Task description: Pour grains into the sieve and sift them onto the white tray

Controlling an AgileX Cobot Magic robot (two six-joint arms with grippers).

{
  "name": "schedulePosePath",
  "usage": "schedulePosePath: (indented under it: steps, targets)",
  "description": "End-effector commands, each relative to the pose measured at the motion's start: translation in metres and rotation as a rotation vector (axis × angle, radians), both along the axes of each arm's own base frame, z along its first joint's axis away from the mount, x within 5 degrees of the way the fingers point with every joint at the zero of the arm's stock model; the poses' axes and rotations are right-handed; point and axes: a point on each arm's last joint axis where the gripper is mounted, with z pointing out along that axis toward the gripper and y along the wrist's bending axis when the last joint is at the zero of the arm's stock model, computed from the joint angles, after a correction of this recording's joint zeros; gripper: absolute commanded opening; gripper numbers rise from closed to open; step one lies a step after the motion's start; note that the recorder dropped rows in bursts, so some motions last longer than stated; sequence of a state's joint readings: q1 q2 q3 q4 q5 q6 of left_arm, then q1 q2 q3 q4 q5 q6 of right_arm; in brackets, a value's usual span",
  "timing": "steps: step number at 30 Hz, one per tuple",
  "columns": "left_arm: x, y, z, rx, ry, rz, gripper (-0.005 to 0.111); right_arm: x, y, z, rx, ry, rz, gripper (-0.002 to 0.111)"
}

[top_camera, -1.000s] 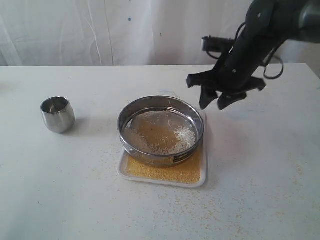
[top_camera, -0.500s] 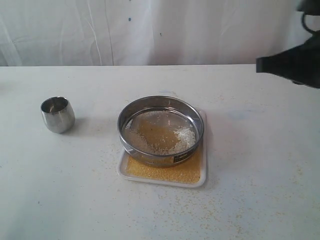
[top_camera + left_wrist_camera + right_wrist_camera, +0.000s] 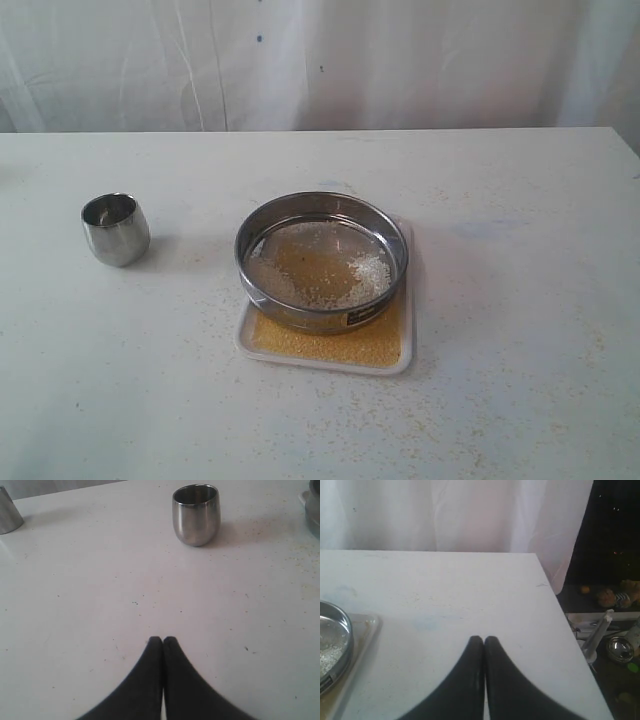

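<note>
Two end effectors, neither one in the exterior view; each shows only in its own wrist camera.

Left end effector: jaws pressed together, nothing between them, over bare counter.

Right end effector: likewise closed and empty, toward the counter's right side.

Sieve sits on the white tray mid-counter and covers most of it.

Small dark label on the sieve's near wall. I cannot read its writing in any view.

Grains: a yellow layer on the tray's near strip, with whitish coarser bits lying on the mesh. Loose specks are scattered on the counter around the tray.

Steel cup stands upright, well left of the sieve.

Left wrist camera alone shows a second metal item, cropped at the frame edge; I cannot tell what it is.

Right wrist camera alone shows blurred clutter beyond the counter's right edge.
</note>
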State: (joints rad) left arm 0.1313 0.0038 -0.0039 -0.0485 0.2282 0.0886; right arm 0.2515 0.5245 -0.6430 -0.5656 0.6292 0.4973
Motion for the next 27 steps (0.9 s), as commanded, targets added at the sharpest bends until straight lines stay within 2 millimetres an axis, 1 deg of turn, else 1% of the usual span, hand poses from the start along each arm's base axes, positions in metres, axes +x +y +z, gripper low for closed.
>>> schedulePosePath:
  steps: [1,4,7,12,15,17,19,21,23,24,26,27]
  targets:
    - [0.0,-0.001,-0.001,-0.013,0.002,-0.004,0.0,-0.019,-0.007,0.005,0.019,-0.066,-0.021,0.0]
    - [0.0,-0.001,-0.001,-0.013,0.002,-0.004,0.0,-0.027,-0.009,0.008,0.028,-0.101,-0.021,0.0]
    - [0.0,-0.001,-0.001,-0.013,0.002,-0.004,0.0,-0.038,-0.015,0.009,0.004,-0.143,-0.056,0.0]
    - [0.0,-0.001,-0.001,-0.013,0.002,-0.004,0.0,-0.077,-0.021,0.006,0.107,-0.33,-0.116,0.0]
    - [0.0,-0.001,-0.001,-0.013,0.002,-0.004,0.0,-0.098,-0.023,0.003,0.107,-0.453,-0.163,0.0]
    - [0.0,-0.001,-0.001,-0.013,0.002,-0.004,0.0,-0.11,-0.023,0.003,0.085,-0.501,-0.183,0.0]
    - [0.0,-0.001,-0.001,-0.013,0.002,-0.004,0.0,-0.11,-0.022,0.004,0.054,-0.512,-0.174,0.0]
    - [0.0,-0.001,-0.001,-0.013,0.002,-0.004,0.0,-0.109,-0.018,0.01,0.03,-0.586,-0.125,0.0]
    - [0.0,-0.001,-0.001,-0.012,0.001,-0.003,0.0,-0.104,-0.012,0.01,0.016,-0.664,-0.053,0.0]
    - [0.0,-0.001,-0.001,-0.012,0.001,-0.003,0.0,-0.1,-0.008,0.006,0.023,-0.69,-0.013,0.0]
    - [0.0,-0.001,-0.001,-0.012,0.001,-0.003,0.0,-0.089,-0.003,-0.009,0.104,-0.662,0.034,0.0]
    - [0.0,-0.001,-0.001,-0.012,0.001,-0.003,0.0,-0.081,-0.001,-0.025,0.143,-0.604,0.054,0.0]
